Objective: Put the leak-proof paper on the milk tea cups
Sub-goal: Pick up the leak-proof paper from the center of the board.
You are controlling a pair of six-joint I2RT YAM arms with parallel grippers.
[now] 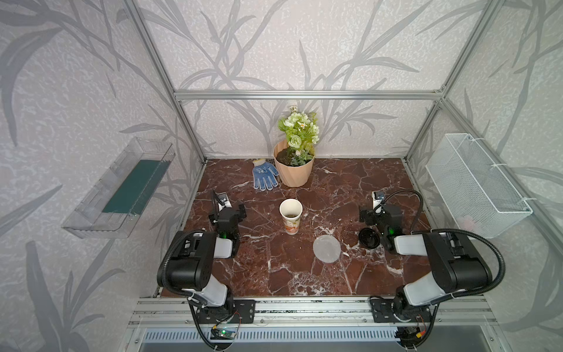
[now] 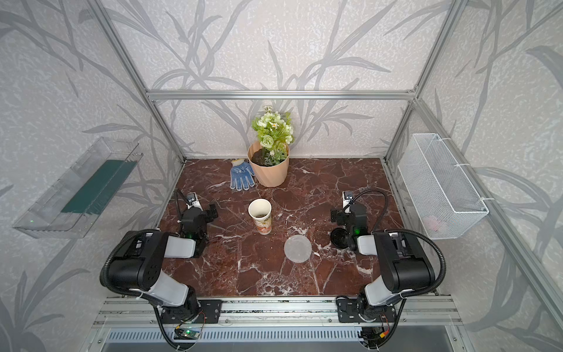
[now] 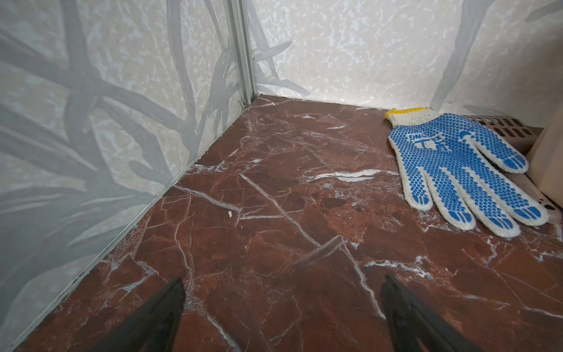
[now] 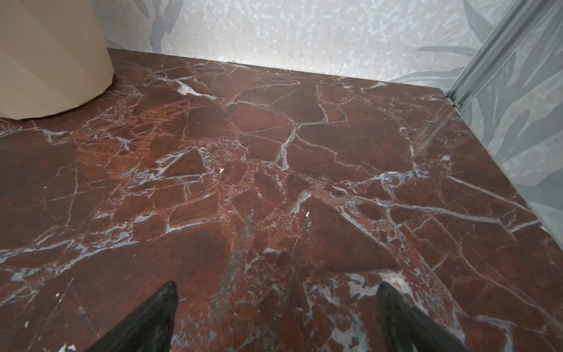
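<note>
The milk tea cup [image 1: 291, 215] [image 2: 260, 215] stands upright and uncovered near the middle of the marble table [image 1: 259, 268], white with an orange-red print low on its side. The leak-proof paper [image 1: 326, 248] [image 2: 297, 248], a translucent whitish round sheet, lies flat on the table nearer the front and to the right of the cup. My left gripper [image 1: 227, 213] [image 3: 282, 280] hovers left of the cup, open, with only bare marble between its fingers. My right gripper [image 1: 379, 213] [image 4: 276, 285] hovers right of the cup, also open and empty. Neither wrist view shows cup or paper.
A black domed lid [image 1: 368, 238] lies beside the right wrist. A ribbed peach flower pot [image 1: 294, 170] [image 4: 51, 58] stands at the back with a blue dotted glove [image 1: 264, 175] [image 3: 451, 170] to its left. A clear tray [image 1: 122, 189] and a white wire basket [image 1: 475, 186] hang on the side walls.
</note>
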